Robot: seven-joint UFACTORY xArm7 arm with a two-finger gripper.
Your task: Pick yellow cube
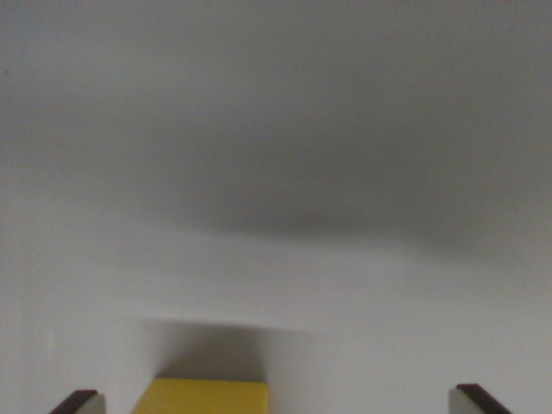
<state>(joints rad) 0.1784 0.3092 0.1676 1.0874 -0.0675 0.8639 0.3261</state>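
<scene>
The yellow cube (203, 397) shows only its top part at the bottom edge of the wrist view, left of centre, on a pale grey surface. My gripper (280, 401) is open: one dark fingertip (78, 402) sits at the bottom left and the other (479, 400) at the bottom right. The cube lies between them, much closer to the left fingertip, with a wide gap to the right one. Neither fingertip touches it. The cube's lower part is cut off by the frame.
A plain grey-white surface (276, 172) fills the rest of the view, with a soft dark shadow across its middle and another shadow just behind the cube.
</scene>
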